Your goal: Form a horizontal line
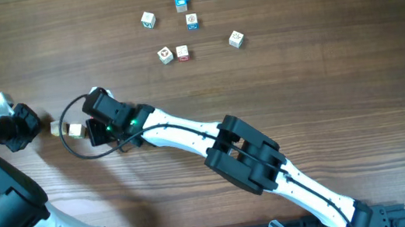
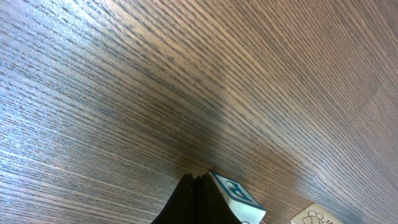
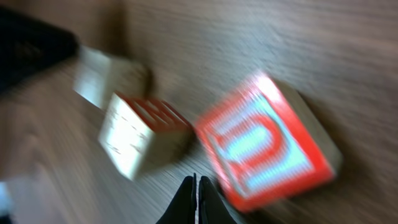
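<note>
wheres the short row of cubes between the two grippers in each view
overhead: row of cubes at left-centre, between the left gripper and right gripper.
left wrist: bottom edge, right of centre; a blue-marked cube beside the gripper tip, probably the row's end.
right wrist: across the middle, blurred.
shared landmark: the left gripper, dark at that view's top left.

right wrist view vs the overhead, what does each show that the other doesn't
Only the right wrist: a blurred red-lettered cube seen close up, just beyond the right pincer, whose tips are closed. Only the overhead: the loose scattered cubes far up the table. Both: two pale cubes lying close together, one of them red on top in the wrist view.
</note>
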